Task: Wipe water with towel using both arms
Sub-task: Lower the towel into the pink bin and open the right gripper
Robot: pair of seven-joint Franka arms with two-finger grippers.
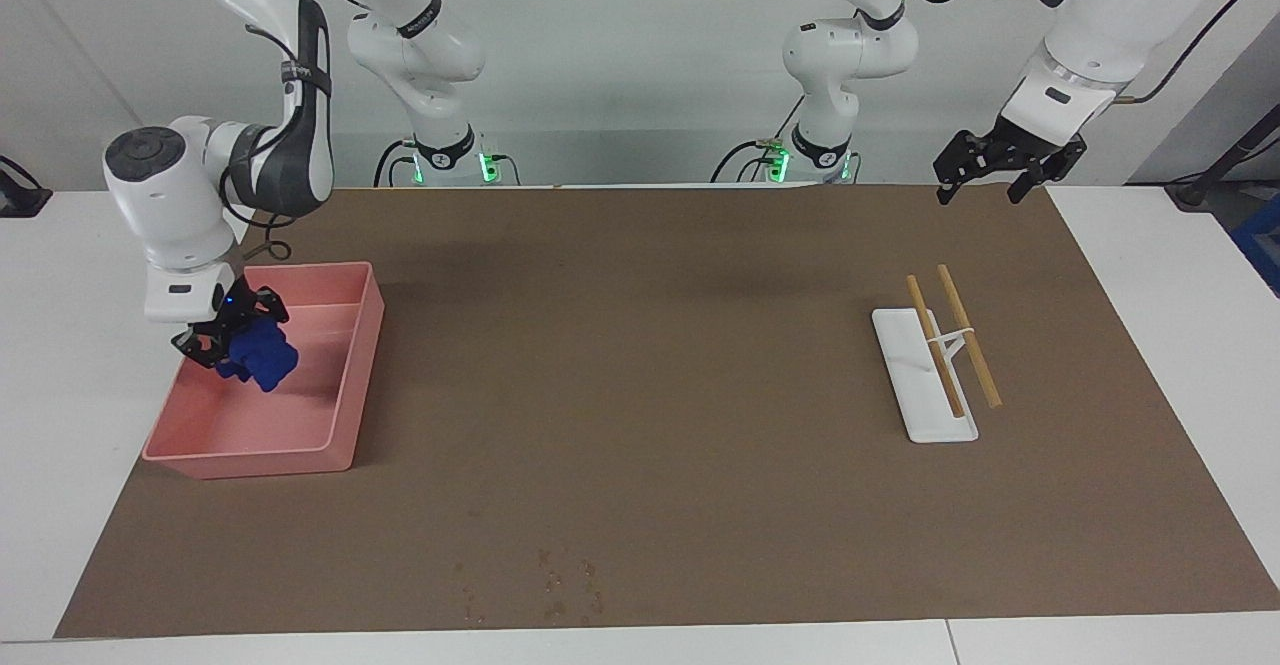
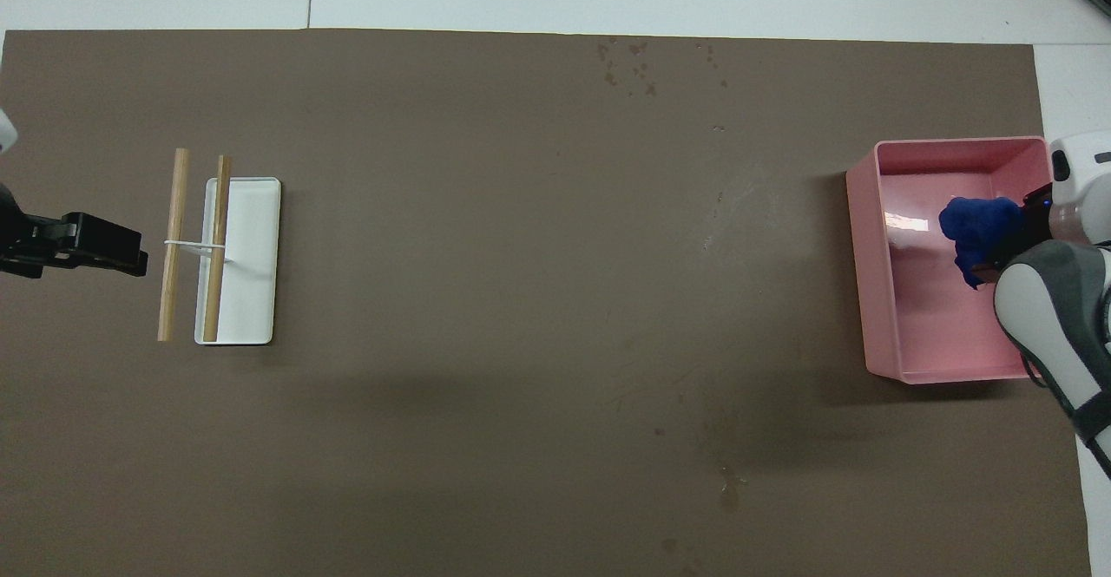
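My right gripper [image 1: 226, 339] is shut on the deep-blue towel [image 1: 259, 358], which hangs bunched low inside the pink tray [image 1: 252, 453]. From overhead the towel [image 2: 979, 225] sits over the tray's [image 2: 869, 282] floor, with the right gripper [image 2: 1014, 239] partly hidden under the arm. Whether the cloth touches the floor I cannot tell. Small water drops [image 1: 562, 585] dot the brown mat at the edge farthest from the robots; overhead they show as drops [image 2: 632, 65]. My left gripper [image 1: 981, 194] hovers open and empty over the middle of the mat's edge at the left arm's end, and overhead the left gripper [image 2: 130, 254] is beside the sticks.
A white rectangular holder [image 1: 921, 400] carries two wooden sticks [image 1: 966, 335] joined by a white band, toward the left arm's end; overhead the holder [image 2: 250, 265] and sticks [image 2: 176, 243] lie beside the left gripper. A brown mat [image 1: 640, 365] covers the table.
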